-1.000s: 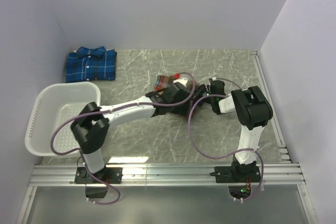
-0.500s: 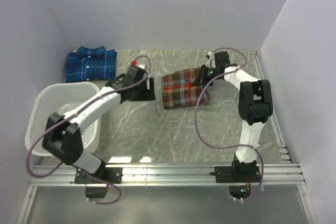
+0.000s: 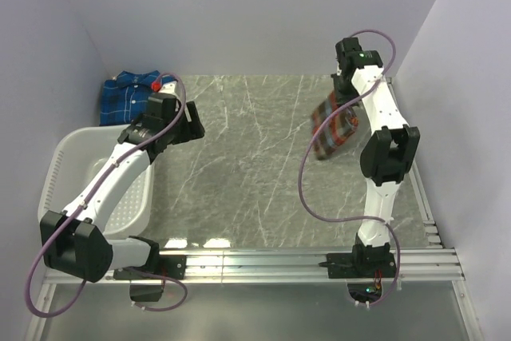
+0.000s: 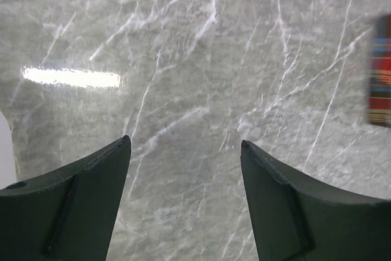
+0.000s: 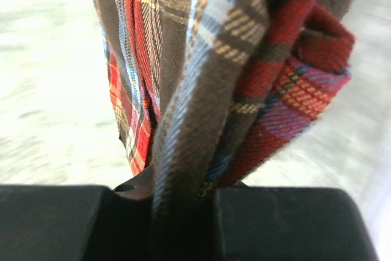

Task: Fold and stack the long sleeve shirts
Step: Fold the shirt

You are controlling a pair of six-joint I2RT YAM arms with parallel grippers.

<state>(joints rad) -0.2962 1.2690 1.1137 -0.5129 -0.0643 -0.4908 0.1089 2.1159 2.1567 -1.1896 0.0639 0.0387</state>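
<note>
- The right end effector is clenched on a bunched fold of the red-orange shirt, which hangs beneath it, apparently clear of the counter.
- The left end effector is released, its jaws apart above bare, marble-veined counter and holding nothing.
- The blue shirt lies folded flat just beside the left end effector and well apart from the right one. A white slotted basket sits near.
- We judge repositioning to be the step in hand. Carry the limp plaid bundle level so its folds hold, then lower it flat onto the bare counter. Let go only once the cloth rests — soft woven fabric slumps and slides.
</note>
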